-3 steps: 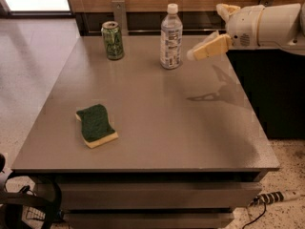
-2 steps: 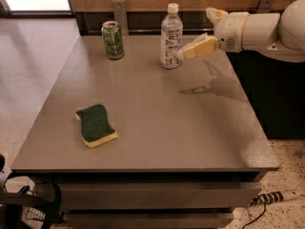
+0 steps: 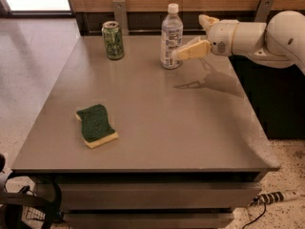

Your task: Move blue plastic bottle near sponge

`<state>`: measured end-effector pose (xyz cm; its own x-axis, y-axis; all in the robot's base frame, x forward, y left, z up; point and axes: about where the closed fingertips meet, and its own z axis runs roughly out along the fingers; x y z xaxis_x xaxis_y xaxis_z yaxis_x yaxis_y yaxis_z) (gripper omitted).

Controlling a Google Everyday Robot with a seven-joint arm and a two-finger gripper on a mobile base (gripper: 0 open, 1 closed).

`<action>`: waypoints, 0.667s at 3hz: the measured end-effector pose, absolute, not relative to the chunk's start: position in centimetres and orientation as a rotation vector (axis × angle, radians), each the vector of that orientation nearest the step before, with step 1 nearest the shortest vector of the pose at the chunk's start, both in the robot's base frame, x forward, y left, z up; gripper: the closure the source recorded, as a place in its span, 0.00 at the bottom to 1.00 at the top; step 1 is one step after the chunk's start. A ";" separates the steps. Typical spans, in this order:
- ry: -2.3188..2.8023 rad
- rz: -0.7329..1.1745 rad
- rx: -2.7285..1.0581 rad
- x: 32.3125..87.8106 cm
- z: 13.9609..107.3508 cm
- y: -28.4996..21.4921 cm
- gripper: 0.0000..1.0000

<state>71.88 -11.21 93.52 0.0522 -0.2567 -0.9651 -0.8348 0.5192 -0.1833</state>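
The blue plastic bottle (image 3: 171, 36) stood upright near the far edge of the table (image 3: 190, 128), its white cap on. The gripper (image 3: 189, 37) hovered just to its right with its 2 fingers spread apart, grasping nothing. The lower finger (image 3: 191, 50) reached toward the bottle's label, and whether its tip touched the plastic could not be told. The upper finger (image 3: 208, 21) pointed up and away from the bottle. The white arm (image 3: 267, 35) came in from the right. A green can (image 3: 113, 40) stood upright left of the bottle, apart from it. The sponge (image 3: 96, 124) lay flat, green side up, well apart toward the table's near left.
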 end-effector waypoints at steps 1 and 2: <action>1.504 0.648 -0.951 73.2 92.3 -10.1 0.00; 1.490 0.712 -0.930 74.4 91.5 -8.2 0.02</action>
